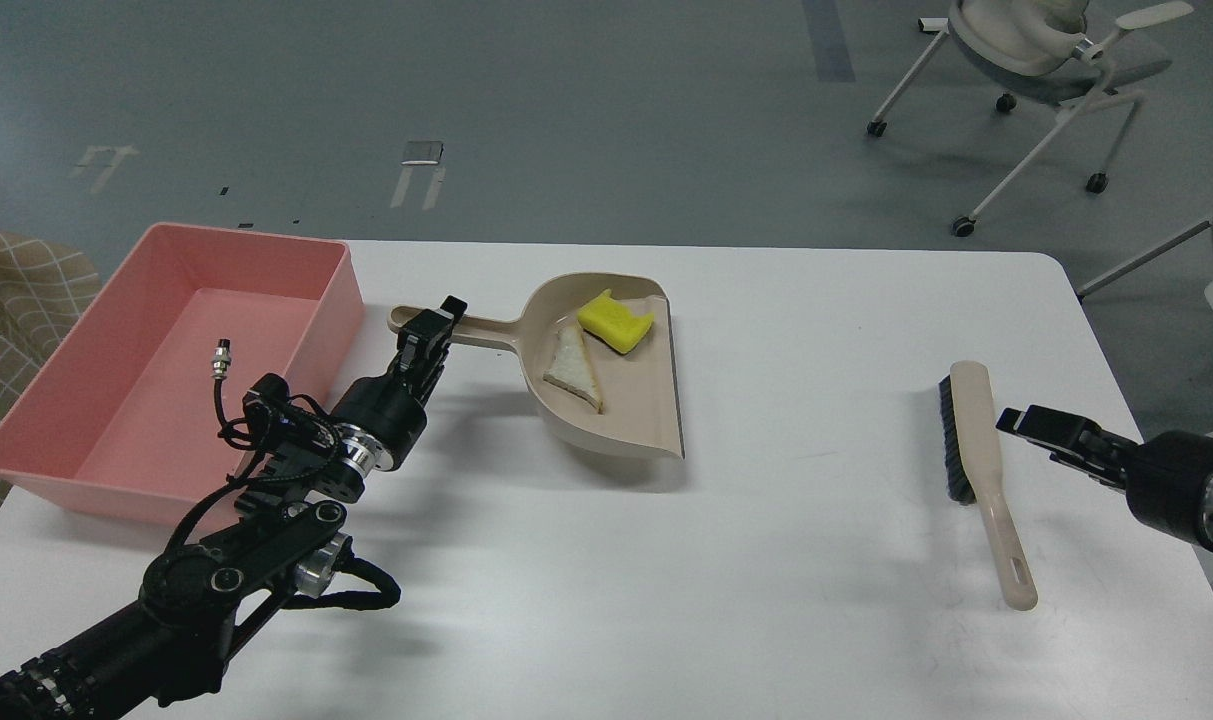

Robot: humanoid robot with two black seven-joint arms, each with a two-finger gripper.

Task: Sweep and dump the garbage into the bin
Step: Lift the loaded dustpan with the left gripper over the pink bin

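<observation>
The beige dustpan (638, 405) carries the garbage: a yellow sponge chunk (616, 320) and a whitish triangular bread slice (573, 368). My left gripper (432, 328) is shut on the dustpan's long handle and holds the pan a little above the white table (666, 580), just right of the pink bin (166, 390). The bin holds nothing. My right gripper (1028, 424) is open and empty, just right of the brush (976, 450), not touching it.
The beige brush with black bristles lies flat on the table at the right, handle toward me. Office chairs (1046, 60) stand on the floor beyond the table's far right corner. A checked cloth (16, 290) lies left of the bin.
</observation>
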